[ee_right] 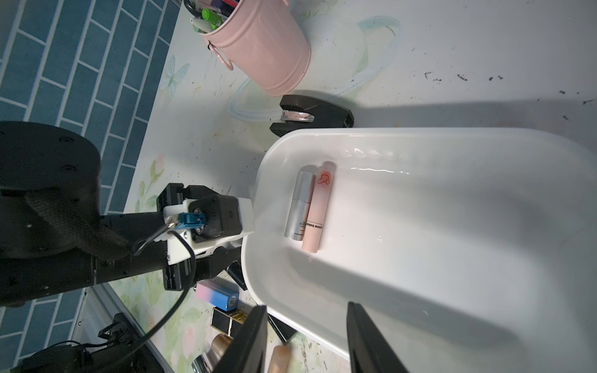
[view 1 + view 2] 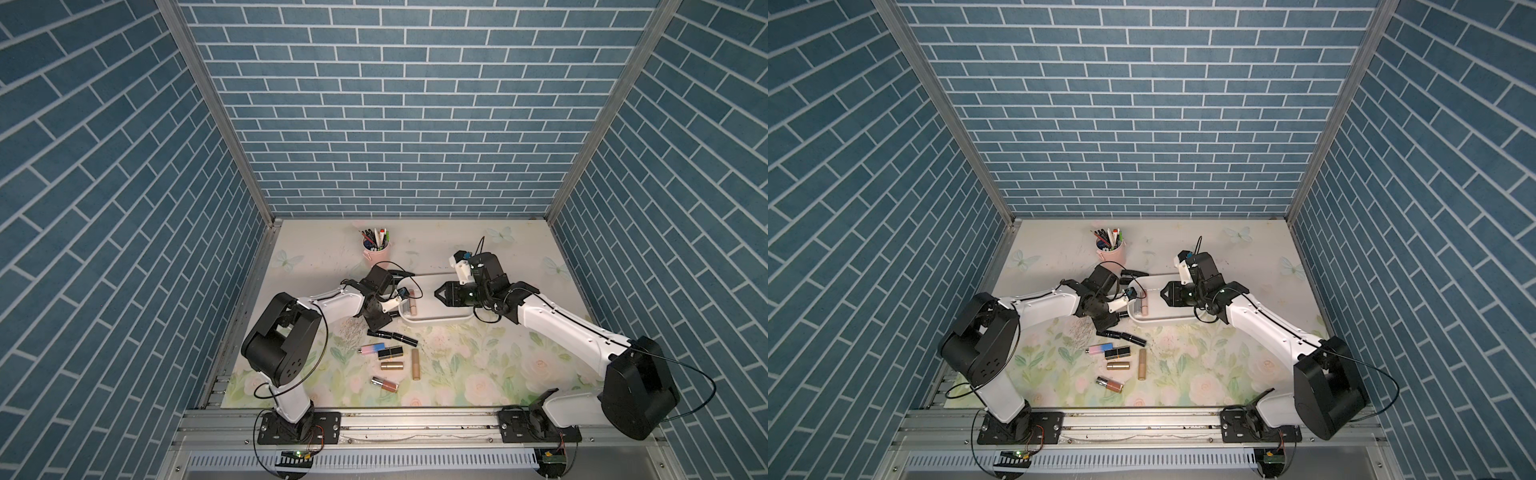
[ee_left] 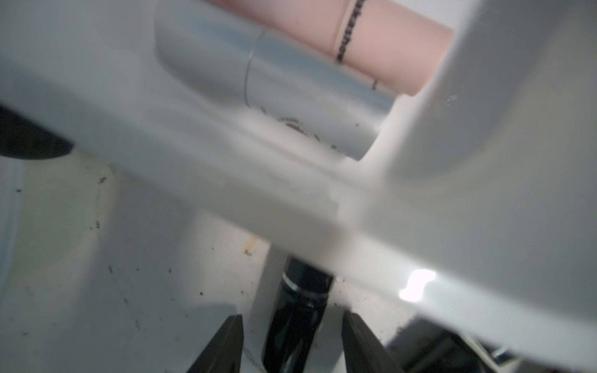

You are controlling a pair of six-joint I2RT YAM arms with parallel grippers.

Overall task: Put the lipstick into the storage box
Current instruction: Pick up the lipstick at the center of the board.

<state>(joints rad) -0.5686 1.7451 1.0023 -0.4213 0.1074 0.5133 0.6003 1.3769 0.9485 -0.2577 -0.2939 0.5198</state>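
Straddling a black lipstick with the left gripper, jaws part-open, thin gaps showing either side, nothing clamped. Lying on the table, far end hidden behind the storage box rim. Hovering the right gripper over that rim, jaws spread, holding nothing. Resting inside: silver lipstick touching pink lipstick.

Both arms reach inward with elbows bent, left tool and right tool both with jaws parted.
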